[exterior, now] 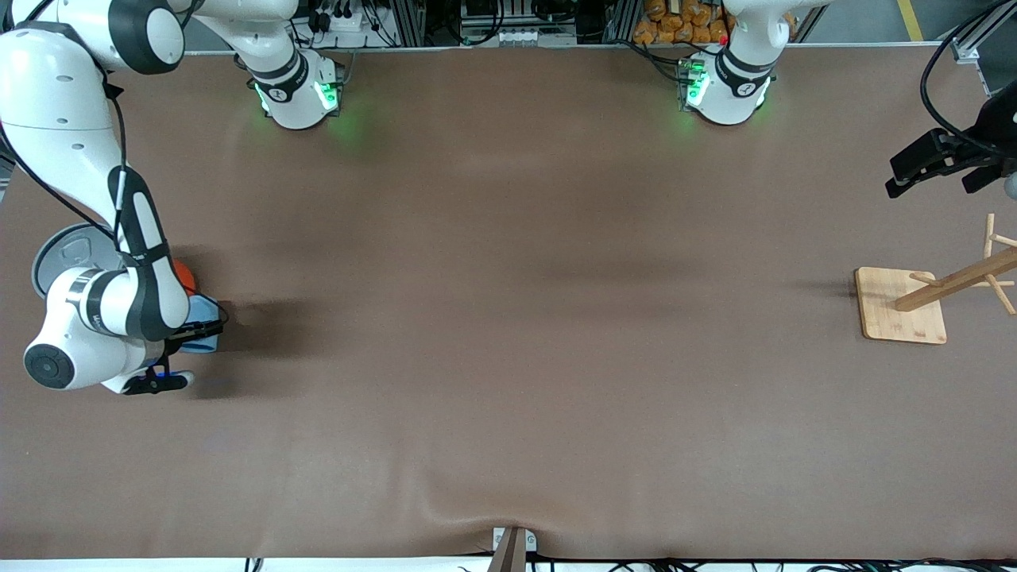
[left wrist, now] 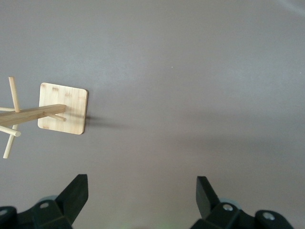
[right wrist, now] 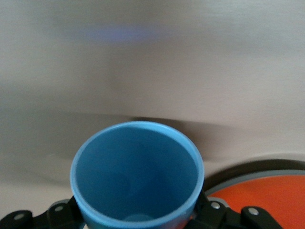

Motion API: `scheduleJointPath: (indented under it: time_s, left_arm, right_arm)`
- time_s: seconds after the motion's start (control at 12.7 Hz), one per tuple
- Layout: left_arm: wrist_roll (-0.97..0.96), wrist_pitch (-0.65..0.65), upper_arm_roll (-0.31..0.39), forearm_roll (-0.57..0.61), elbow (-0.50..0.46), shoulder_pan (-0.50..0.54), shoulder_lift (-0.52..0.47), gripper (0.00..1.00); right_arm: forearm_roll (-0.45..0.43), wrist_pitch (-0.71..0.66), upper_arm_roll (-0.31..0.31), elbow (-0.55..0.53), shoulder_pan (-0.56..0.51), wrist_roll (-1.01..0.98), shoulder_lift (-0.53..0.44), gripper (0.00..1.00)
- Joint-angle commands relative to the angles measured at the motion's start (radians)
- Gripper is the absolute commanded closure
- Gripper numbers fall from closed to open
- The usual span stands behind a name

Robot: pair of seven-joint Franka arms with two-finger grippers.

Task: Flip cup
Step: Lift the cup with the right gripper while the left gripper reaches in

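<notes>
The light blue cup point(exterior: 205, 316) is at the right arm's end of the table, beside an orange-red can point(exterior: 184, 276). My right gripper point(exterior: 179, 353) is shut on the cup, with a finger on each side of it. In the right wrist view the cup point(right wrist: 137, 176) fills the lower middle, its darker blue open mouth faces the camera, and my right gripper point(right wrist: 138, 215) clasps it. My left gripper point(exterior: 931, 187) is open and empty, up in the air over the left arm's end of the table; its fingers stand wide apart in the left wrist view point(left wrist: 141, 185).
The orange-red can point(right wrist: 267, 195) sits close beside the held cup, with its grey lid point(exterior: 67, 250) partly hidden by the right arm. A wooden peg rack on a square base point(exterior: 899, 306) stands under the left gripper's area and shows in the left wrist view point(left wrist: 63, 114).
</notes>
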Motion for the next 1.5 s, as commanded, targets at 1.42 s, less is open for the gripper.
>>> scheduleJointPath:
  time_s: [1.42]
  left_arm:
    - [0.008,-0.040,-0.050,-0.122,0.009,-0.012,0.092,0.00]
  right_arm:
    - [-0.170,0.312,0.422,0.124,0.461,-0.517,0.028,0.49]
